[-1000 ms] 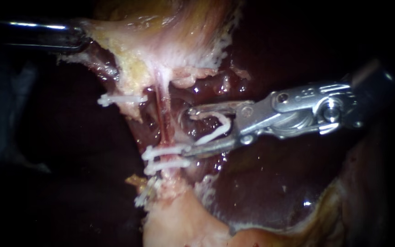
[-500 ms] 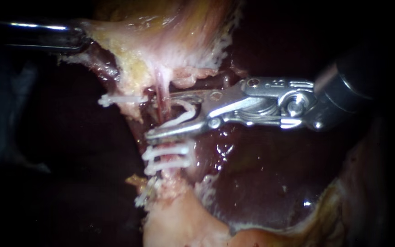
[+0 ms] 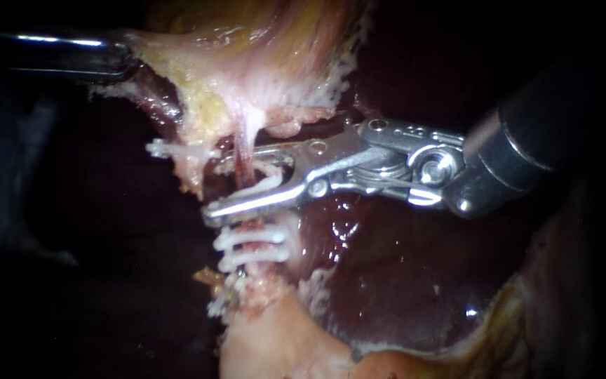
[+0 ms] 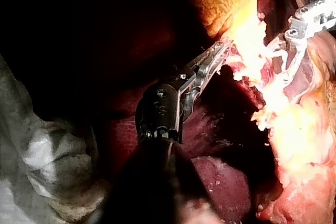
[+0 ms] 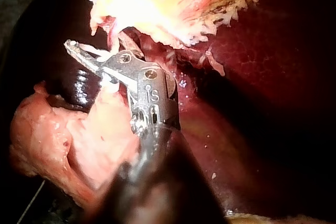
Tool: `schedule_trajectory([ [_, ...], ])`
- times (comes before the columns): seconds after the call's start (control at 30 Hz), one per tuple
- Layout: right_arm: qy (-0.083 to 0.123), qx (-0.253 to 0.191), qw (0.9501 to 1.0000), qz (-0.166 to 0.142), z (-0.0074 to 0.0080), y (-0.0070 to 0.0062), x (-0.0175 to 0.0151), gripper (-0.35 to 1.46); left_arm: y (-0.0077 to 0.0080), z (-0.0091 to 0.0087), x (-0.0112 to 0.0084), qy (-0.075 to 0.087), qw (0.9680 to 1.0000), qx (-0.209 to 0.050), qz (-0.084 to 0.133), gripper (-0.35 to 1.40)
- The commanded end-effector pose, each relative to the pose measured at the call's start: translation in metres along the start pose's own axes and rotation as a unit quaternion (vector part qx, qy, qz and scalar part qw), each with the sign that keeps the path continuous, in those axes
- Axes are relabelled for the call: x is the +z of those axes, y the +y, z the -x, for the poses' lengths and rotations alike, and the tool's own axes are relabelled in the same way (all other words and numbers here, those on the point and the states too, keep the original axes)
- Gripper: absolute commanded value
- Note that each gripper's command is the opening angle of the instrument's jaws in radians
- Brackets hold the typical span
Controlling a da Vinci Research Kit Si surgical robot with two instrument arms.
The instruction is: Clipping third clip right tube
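Advancing from beside it, right instrument [image 3: 217,186] now straddles the right tube [image 3: 242,144], its wide-apart jaws holding an unclosed clip [image 3: 264,184], seemingly ready to squeeze.

Thin pink right tube [image 3: 245,140], pulled taut and upright, two white clips [image 3: 250,237] shut across it; open white clip [image 3: 266,184] straddling just above.

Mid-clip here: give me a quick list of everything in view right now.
Liver: one, dark red, lower right.
Gallbladder: one, yellow-pink, top.
Tube: one, pink, running down from the gallbladder.
Placed clips: three clear, white; two stacked on the tube, one upper left.
Loaded clip: one, white, open astride the tube.
Left instrument's tool: one, steel, shut on the gallbladder.
Right instrument's tool: one, steel, holding the loaded clip.
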Motion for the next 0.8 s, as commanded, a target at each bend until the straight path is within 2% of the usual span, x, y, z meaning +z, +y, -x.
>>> schedule_trajectory([
  [0.03,0.003,0.002,1.0,-0.005,-0.0003,-0.0003,-0.0001,0.49,0.0,0.0,0.0,0.0,1.0,0.0,0.0,-0.35],
  [0.33,0.025,0.019,0.9983,-0.049,-0.0029,-0.0035,-0.0001,0.48,0.0,0.0,-0.0001,0.0,1.0,0.0,0.0,-0.35],
  [0.43,0.028,0.023,0.9976,-0.059,-0.0034,-0.0041,0.0,0.46,0.0,0.0,-0.0001,0.0,1.0,0.0,0.0,-0.35],
  [0.6,0.028,0.032,0.9971,-0.063,-0.0034,-0.0042,0.0001,0.44,0.0,0.0,-0.0001,0.0,1.0,0.0,0.0,-0.35],
  [0.8,0.031,0.064,0.9958,-0.058,-0.0034,-0.0037,-0.0001,0.37,0.0,0.0,0.0,0.0,1.0,0.0,0.0,-0.35],
])
